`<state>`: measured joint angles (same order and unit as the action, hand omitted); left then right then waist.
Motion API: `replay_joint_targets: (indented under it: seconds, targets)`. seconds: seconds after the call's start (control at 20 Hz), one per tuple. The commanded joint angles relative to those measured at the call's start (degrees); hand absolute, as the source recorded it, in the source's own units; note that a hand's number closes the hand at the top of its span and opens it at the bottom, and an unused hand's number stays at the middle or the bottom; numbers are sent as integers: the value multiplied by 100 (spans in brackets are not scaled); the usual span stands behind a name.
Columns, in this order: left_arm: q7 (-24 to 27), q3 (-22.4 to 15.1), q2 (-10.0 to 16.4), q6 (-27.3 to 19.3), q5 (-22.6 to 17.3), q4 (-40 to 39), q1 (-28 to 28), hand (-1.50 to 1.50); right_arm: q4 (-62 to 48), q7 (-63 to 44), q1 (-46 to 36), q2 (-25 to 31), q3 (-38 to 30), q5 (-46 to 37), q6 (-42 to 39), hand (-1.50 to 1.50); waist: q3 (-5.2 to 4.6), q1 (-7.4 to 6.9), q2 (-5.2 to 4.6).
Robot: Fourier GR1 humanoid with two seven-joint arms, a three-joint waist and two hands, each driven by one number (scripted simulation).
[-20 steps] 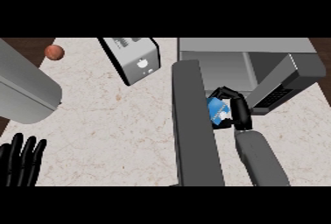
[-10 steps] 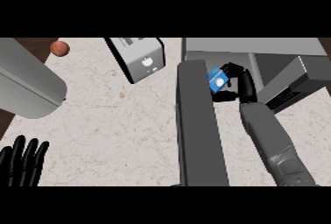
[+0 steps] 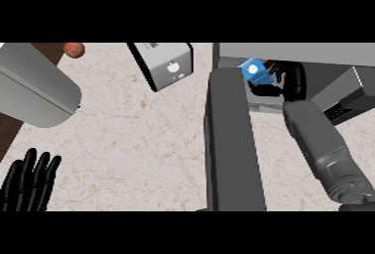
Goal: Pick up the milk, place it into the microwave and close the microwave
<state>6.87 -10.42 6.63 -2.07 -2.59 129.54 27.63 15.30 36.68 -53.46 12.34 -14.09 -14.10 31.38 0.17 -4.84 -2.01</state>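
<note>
At 1 o'clock, right hand [image 3: 284,80] curls round blue milk carton [image 3: 253,69] at open microwave's [image 3: 307,50] mouth; its door [image 3: 230,149] points to 6. Left hand [image 3: 26,183] at 8 o'clock, fingers spread, resting.

The place is a kitchen: a speckled stone counter [image 3: 139,144] carries an open-doored microwave [image 3: 307,52] and a small grey appliance [image 3: 167,67].

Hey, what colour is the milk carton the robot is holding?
The milk carton in the right robot hand is blue with a pale patch, seen in the head view.
</note>
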Motion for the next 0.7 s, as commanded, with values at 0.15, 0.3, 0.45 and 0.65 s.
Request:
replay_joint_targets:
  seconds: [0.15,0.3,0.45,0.65]
  targets:
    - [65,-18,93,80,160,-140,-48,-150,-704,-171,-435,78,538,-748,578,-150,-3,-197,-58]
    - [-81,59,79,16,164,-213,-271,-150,-845,-302,-681,-61,539,-743,321,-150,2,-134,-62]
    - [115,-34,52,28,284,-247,-178,-150,-981,-302,-709,-104,669,-895,286,-150,1,-195,-59]
    - [85,-66,55,68,248,-303,-108,-150,-998,-294,-742,-229,526,-755,98,-150,1,-127,-36]
